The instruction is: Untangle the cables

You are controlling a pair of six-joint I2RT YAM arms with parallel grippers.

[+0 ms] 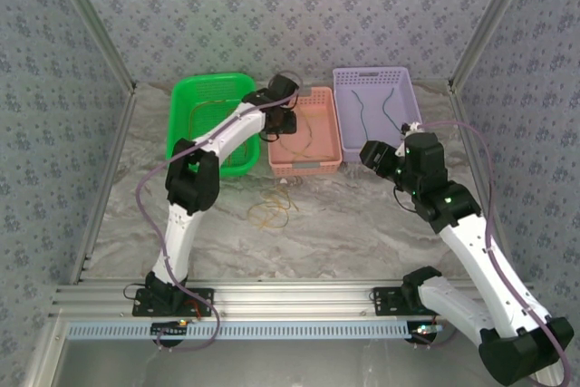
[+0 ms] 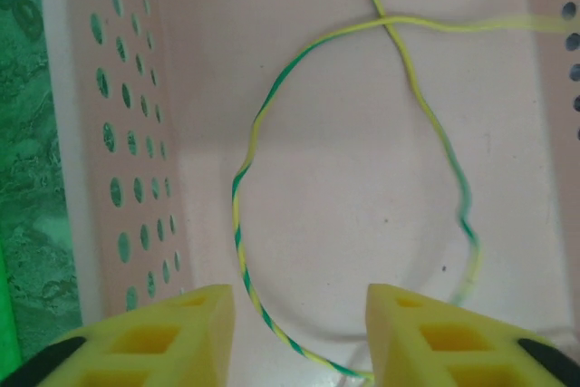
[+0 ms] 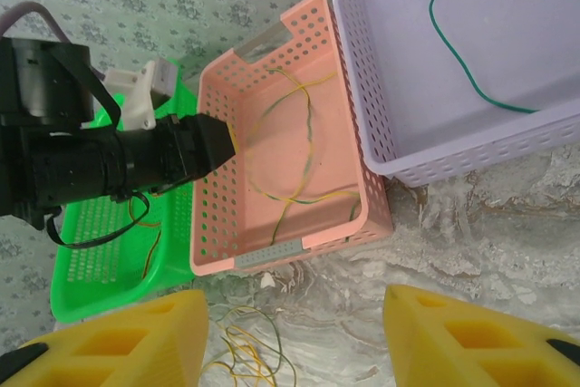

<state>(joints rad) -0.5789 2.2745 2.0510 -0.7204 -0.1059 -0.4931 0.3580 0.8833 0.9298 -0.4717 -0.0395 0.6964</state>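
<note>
A yellow-and-green striped cable (image 2: 240, 197) lies looped on the floor of the pink basket (image 2: 118, 133); it crosses itself near the top of the left wrist view. My left gripper (image 2: 301, 333) hovers open just above that loop, nothing pinched between its yellow fingers. From above, the left gripper (image 1: 283, 120) sits over the pink basket (image 1: 305, 167). A tangle of yellow and green cables (image 1: 272, 210) rests on the marble table in front of the baskets. My right gripper (image 3: 294, 342) is open and empty, above the table right of the tangle (image 3: 245, 351).
The purple basket (image 1: 337, 88) at the back right holds two dark green cables (image 3: 453, 47). At the back left, the green basket (image 1: 181, 101) holds an orange cable (image 3: 145, 224). Patterned walls close in both sides and the back.
</note>
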